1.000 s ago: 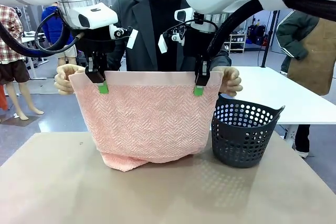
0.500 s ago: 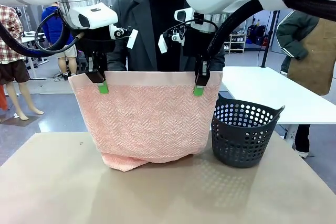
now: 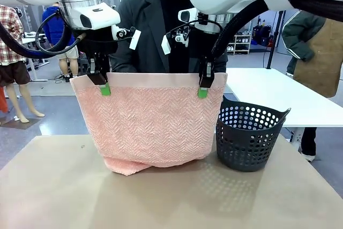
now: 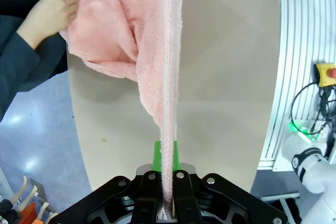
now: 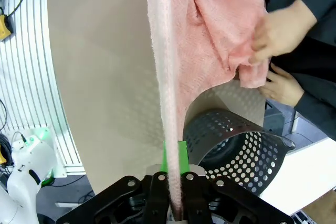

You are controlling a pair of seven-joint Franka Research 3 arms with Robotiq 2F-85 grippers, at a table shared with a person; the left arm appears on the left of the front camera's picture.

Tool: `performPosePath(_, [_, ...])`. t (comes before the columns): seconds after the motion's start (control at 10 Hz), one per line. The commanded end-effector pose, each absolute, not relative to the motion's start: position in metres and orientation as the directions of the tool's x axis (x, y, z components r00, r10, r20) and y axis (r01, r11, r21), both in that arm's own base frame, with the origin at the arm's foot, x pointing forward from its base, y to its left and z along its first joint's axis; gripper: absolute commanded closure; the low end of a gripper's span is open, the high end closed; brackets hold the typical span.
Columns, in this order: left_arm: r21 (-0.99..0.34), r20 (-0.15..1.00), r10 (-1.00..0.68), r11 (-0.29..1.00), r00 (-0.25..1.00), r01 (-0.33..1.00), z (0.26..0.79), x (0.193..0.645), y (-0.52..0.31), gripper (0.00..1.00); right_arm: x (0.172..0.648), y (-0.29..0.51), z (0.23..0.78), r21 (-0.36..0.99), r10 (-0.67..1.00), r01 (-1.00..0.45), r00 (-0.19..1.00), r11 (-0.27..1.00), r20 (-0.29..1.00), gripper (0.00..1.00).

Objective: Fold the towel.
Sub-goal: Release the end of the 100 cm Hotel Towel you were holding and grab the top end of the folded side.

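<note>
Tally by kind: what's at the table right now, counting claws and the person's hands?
Towel: 1
Basket: 1
Claws: 2 (left claw, right claw, both shut on the towel's top edge)
Hands: 2 ()
Total: 6

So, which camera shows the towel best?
The front view: the towel hangs spread out from the left gripper and right gripper, its bottom bunched on the table. Both wrist views see it edge-on, with a person's hand gripping the far part.
</note>
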State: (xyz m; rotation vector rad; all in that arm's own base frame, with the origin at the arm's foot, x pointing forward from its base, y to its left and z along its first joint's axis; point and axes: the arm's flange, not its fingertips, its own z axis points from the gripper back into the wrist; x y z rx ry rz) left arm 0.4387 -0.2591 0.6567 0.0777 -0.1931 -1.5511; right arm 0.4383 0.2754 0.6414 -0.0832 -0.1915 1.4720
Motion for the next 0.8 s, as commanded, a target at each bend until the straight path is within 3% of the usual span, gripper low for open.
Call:
performPosePath(0.0, [0.173,0.075,-0.997,0.025,0.012,0.985,0.6578,0.4387,-0.2586,1.0,0.4383,0.2745,0.642,-0.182,0.995,-0.979,0.082,0.093,0.064,1.0])
performPosePath(0.7, [0.173,0.075,-0.997,0.025,0.012,0.985,0.6578,0.4387,-0.2586,1.0,0.4383,0.2745,0.642,-0.182,0.995,-0.979,0.082,0.093,0.064,1.0])
